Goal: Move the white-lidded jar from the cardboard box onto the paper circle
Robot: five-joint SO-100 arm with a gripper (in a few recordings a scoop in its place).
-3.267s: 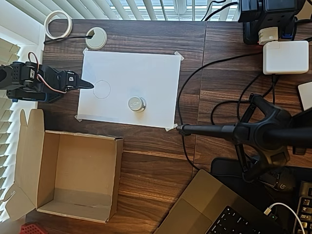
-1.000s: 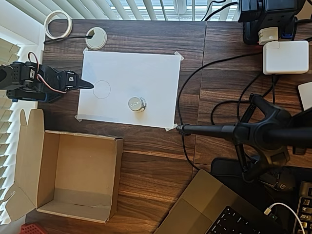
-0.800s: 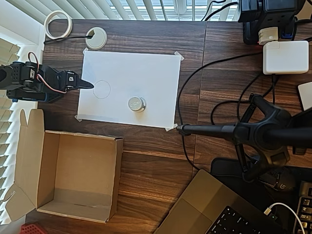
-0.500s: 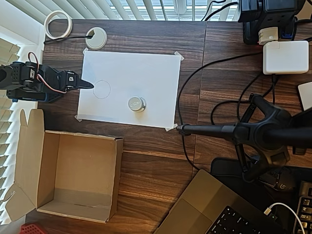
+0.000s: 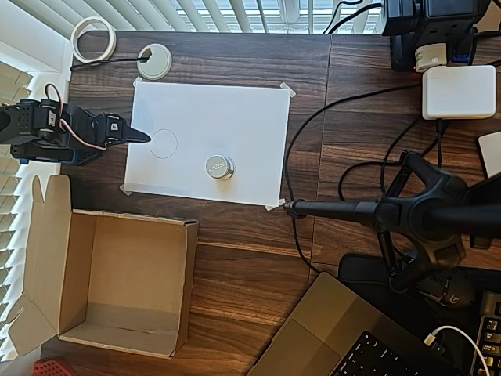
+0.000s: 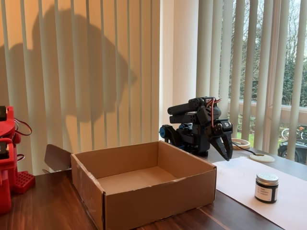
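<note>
The white-lidded jar (image 5: 219, 168) (image 6: 266, 187) stands upright on the white paper sheet (image 5: 235, 117), to the right of and below the thin paper circle (image 5: 163, 143) and apart from it. The cardboard box (image 5: 188, 286) (image 6: 158, 199) lies open with nothing inside, below the sheet in the overhead view. My gripper (image 5: 142, 136) (image 6: 225, 152) rests folded back at the sheet's left edge, just left of the circle. Its fingers are shut on nothing and point down at the table in the fixed view.
A tape roll (image 5: 94, 39) and a white desk grommet (image 5: 154, 61) lie at the top left. A black camera stand (image 5: 407, 211) with cables reaches in from the right. A white charger (image 5: 458, 92) and a laptop (image 5: 352, 337) sit further right.
</note>
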